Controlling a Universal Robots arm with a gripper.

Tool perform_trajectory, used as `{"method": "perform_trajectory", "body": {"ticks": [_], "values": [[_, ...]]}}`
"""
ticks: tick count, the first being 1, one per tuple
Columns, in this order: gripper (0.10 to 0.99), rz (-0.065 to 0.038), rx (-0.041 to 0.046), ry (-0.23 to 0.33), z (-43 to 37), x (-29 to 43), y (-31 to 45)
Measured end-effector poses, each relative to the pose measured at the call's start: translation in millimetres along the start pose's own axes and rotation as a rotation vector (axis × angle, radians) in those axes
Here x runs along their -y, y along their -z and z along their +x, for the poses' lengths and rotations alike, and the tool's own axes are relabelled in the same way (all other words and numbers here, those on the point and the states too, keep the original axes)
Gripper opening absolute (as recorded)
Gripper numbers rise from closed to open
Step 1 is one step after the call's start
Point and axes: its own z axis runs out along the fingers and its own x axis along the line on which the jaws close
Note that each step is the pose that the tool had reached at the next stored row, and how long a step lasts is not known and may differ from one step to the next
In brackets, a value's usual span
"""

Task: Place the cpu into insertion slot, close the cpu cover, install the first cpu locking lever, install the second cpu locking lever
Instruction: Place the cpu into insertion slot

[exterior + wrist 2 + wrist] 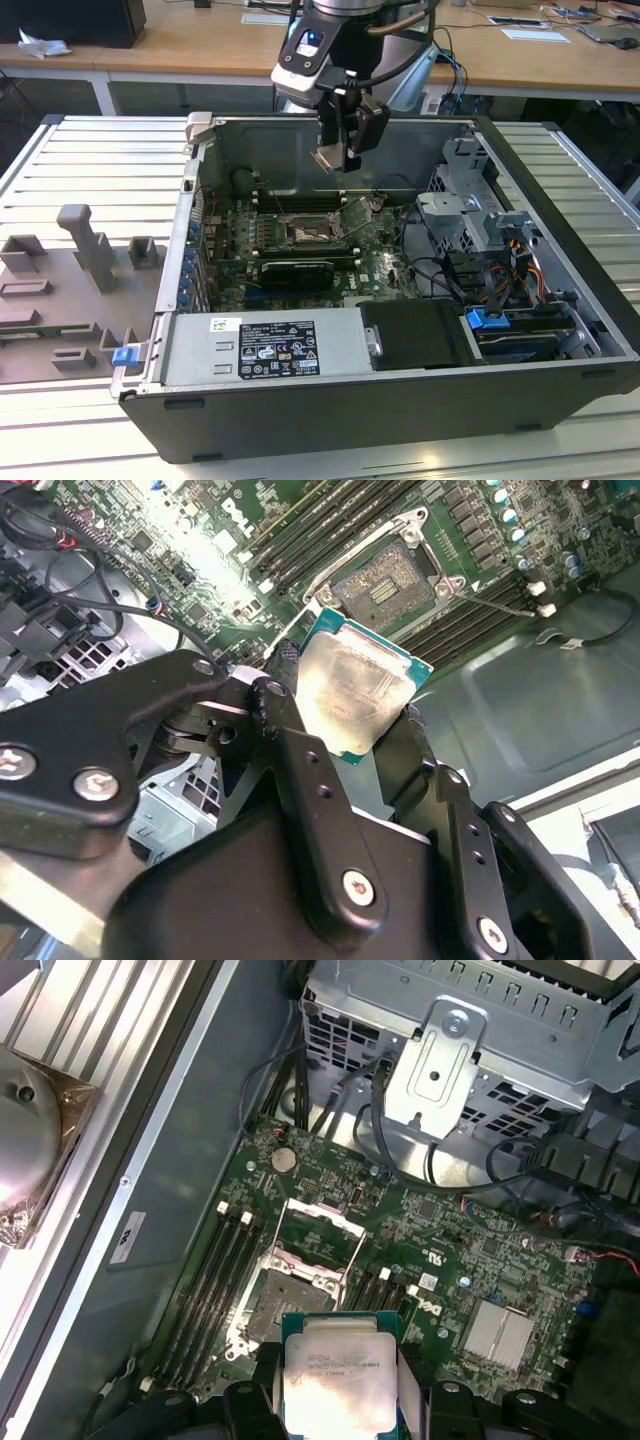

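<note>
silvery cpu (330, 158), clamped edgewise in the gripper (335, 162) to keep its underside free, hangs at twelve o'clock from the open insertion slot (311, 233).

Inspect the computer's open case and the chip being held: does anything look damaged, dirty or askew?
The square silver-topped chip, gripped in the black hand, has blotchy, smeared stains across its metal top in both wrist views.

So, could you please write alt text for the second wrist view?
Two black fingers grip the cpu by its edges, its dull silver top facing the camera, with the uncovered insertion slot beyond it on the green motherboard.
</note>
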Motion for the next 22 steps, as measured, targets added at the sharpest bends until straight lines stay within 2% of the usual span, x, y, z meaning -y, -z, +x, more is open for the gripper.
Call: {"method": "perform_trajectory", "body": {"ticks": [22], "values": [[0.541,-0.002,0.0099,-0.107,0.6,2.1,-5.3]]}}
